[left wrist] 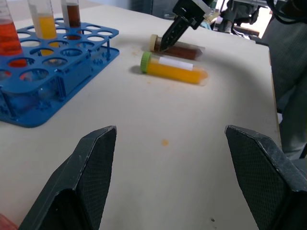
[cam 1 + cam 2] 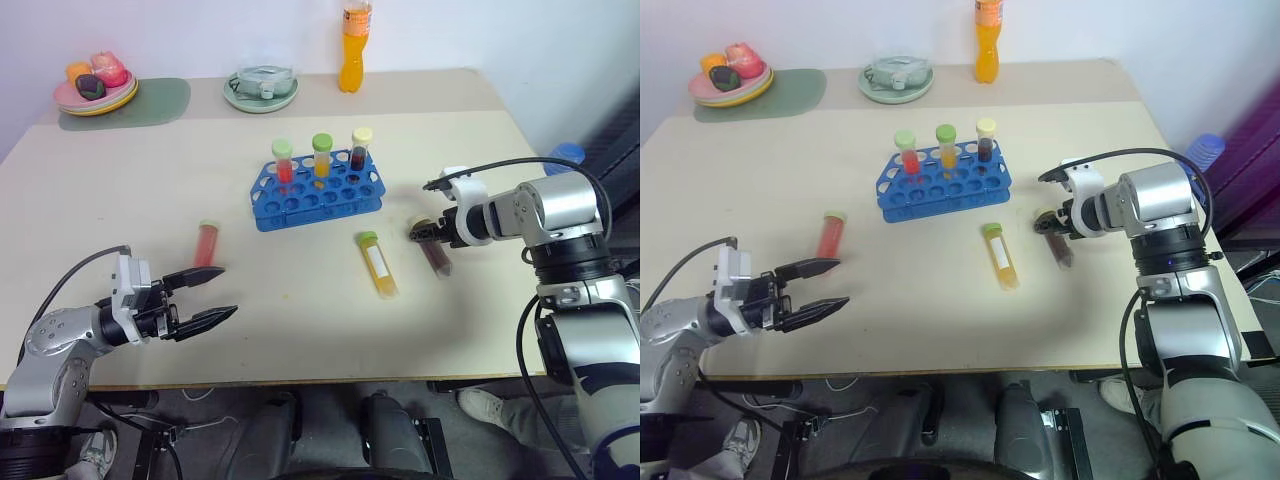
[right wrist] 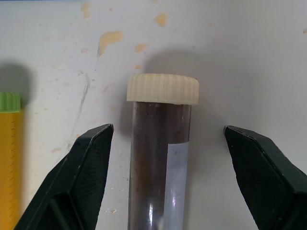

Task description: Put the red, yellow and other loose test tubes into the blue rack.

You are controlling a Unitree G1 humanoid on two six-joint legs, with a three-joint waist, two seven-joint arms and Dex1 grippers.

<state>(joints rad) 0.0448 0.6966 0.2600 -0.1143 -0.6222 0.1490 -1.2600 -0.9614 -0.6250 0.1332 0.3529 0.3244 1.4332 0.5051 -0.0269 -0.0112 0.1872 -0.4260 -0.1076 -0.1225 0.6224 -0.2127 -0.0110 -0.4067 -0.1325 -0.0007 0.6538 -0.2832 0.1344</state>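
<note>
The blue rack [image 2: 315, 192] stands mid-table with three capped tubes upright in its back row: red, yellow and dark. A loose red tube [image 2: 207, 243] lies to the left of the rack. A yellow tube [image 2: 379, 266] with a green cap lies in front of the rack. Right of it lies a dark brown tube [image 3: 158, 158] with a cream cap. My right gripper [image 2: 425, 232] points down over that tube's cap end, open, one finger on each side and neither touching. My left gripper [image 2: 228, 290] hangs open and holds nothing, near the front left, just short of the red tube.
An orange drink bottle [image 2: 355, 45] stands at the table's far edge. A lidded dish [image 2: 261, 88] sits beside it, and a plate of fruit [image 2: 95, 92] rests on a green mat at the far left. The table's front edge [image 2: 330, 378] runs close below my left gripper.
</note>
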